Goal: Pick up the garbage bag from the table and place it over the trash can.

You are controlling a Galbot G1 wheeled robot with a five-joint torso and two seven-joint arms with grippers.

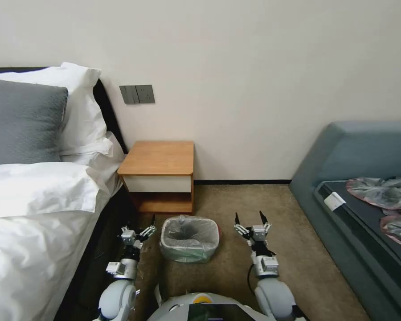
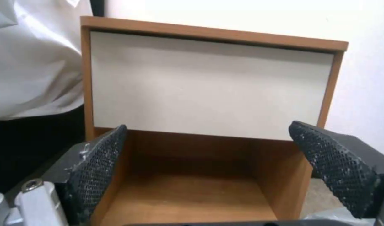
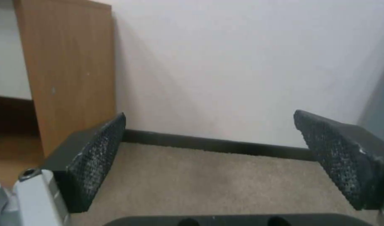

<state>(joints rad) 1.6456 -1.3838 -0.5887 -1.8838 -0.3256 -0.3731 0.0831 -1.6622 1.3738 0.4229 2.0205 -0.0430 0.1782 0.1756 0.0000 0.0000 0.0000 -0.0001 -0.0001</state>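
The garbage bag [image 1: 189, 228], grey and wrinkly with a pink-red edge at its right, lines the trash can [image 1: 187, 255] and is folded over its rim. The can stands on the carpet in front of the table [image 1: 158, 158], whose wooden top is bare. My left gripper [image 1: 143, 229] is open beside the can's left side and faces the table's white drawer front [image 2: 208, 84] and lower shelf, with nothing between its pads [image 2: 95, 169]. On the can's right, my right gripper [image 1: 251, 219] hangs open over the carpet, also holding nothing, its pads [image 3: 95, 157] set wide apart.
A bed [image 1: 35, 209] with white linen and a grey pillow runs along the left, close to my left arm. A blue-grey sofa [image 1: 343, 178] on the right carries other flat grey bags with pink edges [image 1: 381, 191]. Open carpet [image 1: 254, 196] lies between table and sofa.
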